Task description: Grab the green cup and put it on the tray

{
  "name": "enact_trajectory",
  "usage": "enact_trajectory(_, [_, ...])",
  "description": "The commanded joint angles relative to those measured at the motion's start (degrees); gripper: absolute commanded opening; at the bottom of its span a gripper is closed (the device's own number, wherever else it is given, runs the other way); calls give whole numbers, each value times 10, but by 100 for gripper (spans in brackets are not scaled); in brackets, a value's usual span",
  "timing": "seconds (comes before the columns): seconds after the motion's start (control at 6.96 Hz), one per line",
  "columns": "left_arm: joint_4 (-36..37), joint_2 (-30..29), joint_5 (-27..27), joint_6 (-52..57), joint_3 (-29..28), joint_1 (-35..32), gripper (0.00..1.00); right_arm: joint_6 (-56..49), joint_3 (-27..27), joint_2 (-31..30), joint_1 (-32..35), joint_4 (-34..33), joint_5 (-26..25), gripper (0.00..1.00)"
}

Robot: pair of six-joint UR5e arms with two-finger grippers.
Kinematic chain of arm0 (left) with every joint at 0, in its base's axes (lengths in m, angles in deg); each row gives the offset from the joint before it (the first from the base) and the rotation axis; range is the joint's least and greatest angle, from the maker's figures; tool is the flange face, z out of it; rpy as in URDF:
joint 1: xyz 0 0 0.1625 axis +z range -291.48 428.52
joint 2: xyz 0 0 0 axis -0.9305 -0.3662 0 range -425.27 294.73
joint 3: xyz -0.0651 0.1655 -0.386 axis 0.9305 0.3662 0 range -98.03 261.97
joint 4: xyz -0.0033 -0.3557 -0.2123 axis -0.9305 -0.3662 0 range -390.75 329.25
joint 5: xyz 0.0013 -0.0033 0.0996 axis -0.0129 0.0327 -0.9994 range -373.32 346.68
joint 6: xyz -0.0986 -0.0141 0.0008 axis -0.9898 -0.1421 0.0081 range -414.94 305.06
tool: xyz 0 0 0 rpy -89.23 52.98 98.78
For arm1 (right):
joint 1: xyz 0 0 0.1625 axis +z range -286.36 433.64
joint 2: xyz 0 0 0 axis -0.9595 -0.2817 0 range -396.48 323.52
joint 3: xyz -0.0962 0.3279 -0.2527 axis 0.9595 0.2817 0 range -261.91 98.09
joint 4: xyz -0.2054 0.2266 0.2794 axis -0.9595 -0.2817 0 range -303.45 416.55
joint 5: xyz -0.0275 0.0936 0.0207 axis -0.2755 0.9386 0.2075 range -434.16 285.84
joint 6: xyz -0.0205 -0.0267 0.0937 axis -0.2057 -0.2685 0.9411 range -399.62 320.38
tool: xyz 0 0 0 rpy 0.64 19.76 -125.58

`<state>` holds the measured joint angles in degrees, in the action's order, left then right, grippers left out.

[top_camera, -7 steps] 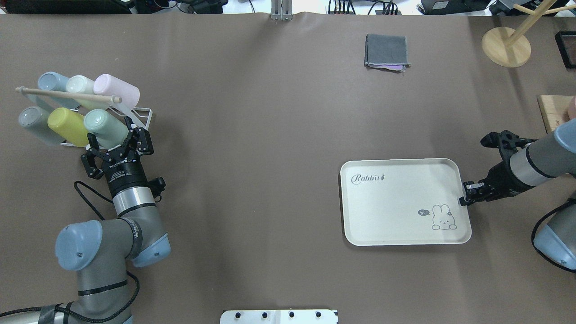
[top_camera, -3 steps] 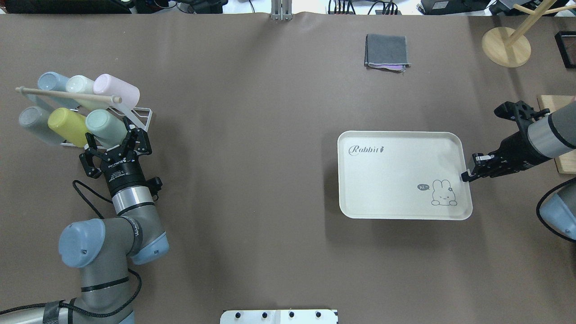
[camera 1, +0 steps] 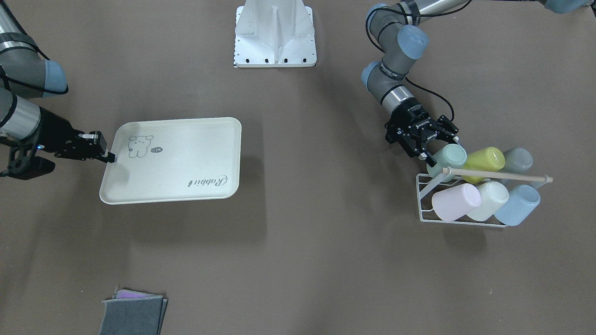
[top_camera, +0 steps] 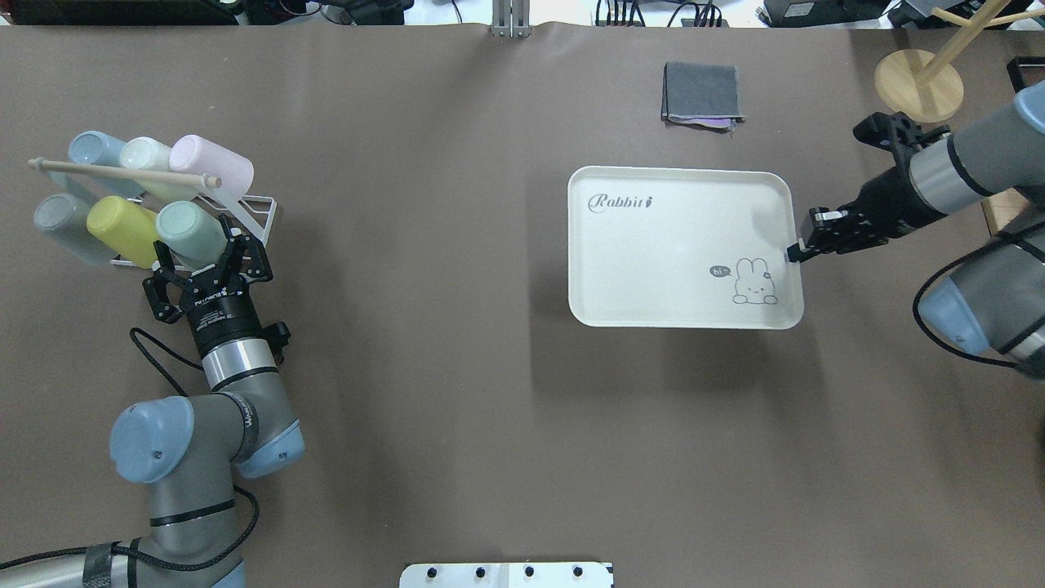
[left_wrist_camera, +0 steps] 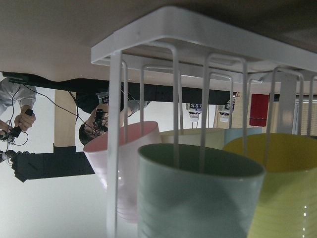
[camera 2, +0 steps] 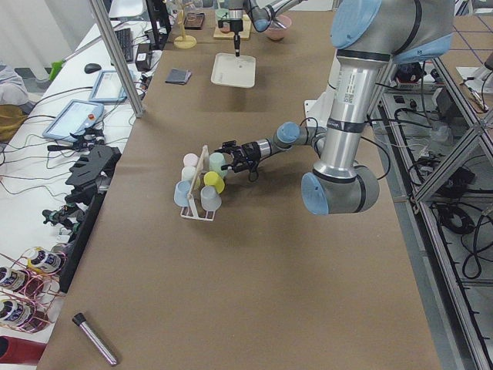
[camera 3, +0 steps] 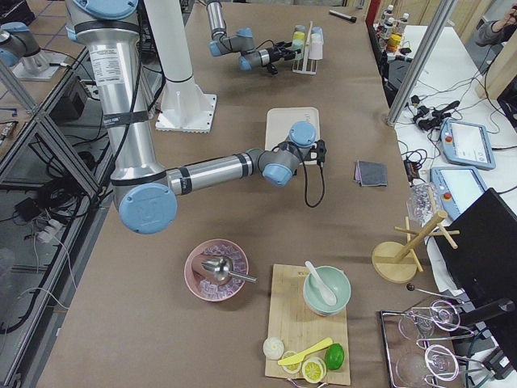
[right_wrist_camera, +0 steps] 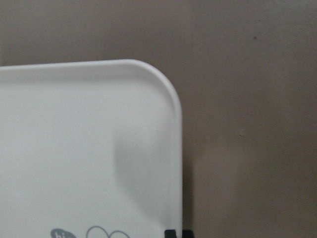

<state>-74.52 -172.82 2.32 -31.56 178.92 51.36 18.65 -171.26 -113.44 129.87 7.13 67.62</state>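
At the left end of the table in the overhead view, a white wire rack (top_camera: 260,214) holds six cups lying tilted in two rows, under a wooden rod (top_camera: 122,172). The green cup (top_camera: 189,231) is the rightmost of the near row, just beside the yellow-green cup (top_camera: 124,230), with its end toward the robot. The left gripper (top_camera: 202,258) is at that end, fingers spread wide to either side of it. Whether the fingers touch the cup cannot be told. In the left wrist view the green cup (left_wrist_camera: 198,198) fills the lower centre, with the rack wires reaching into its open mouth.

Right of centre, the tray (top_camera: 678,192) is well apart from the rack, its shadow offset on the table toward the robot. A folded grey cloth (top_camera: 702,91) lies beyond it. The right gripper (top_camera: 796,250) pinches the rim of the tray's right short edge, beside the printed rabbit figure.
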Motion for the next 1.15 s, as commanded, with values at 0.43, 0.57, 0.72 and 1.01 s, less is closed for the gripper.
enact_trajectory(0.43, [0, 6, 1, -1, 3, -17, 87, 133, 100, 164, -130, -33, -82, 0])
enact_trajectory(0.57, [-1, 6, 0, 0, 0, -19, 87, 135, 102, 173, -145, -40, -88, 0])
enact_trajectory(0.72, [-2, 3, 0, 0, -4, -19, 87, 135, 102, 174, -156, -39, -102, 0])
enact_trajectory(1.01, [-4, -2, -1, 0, -14, -20, 88, 135, 102, 178, -165, -39, -109, 0])
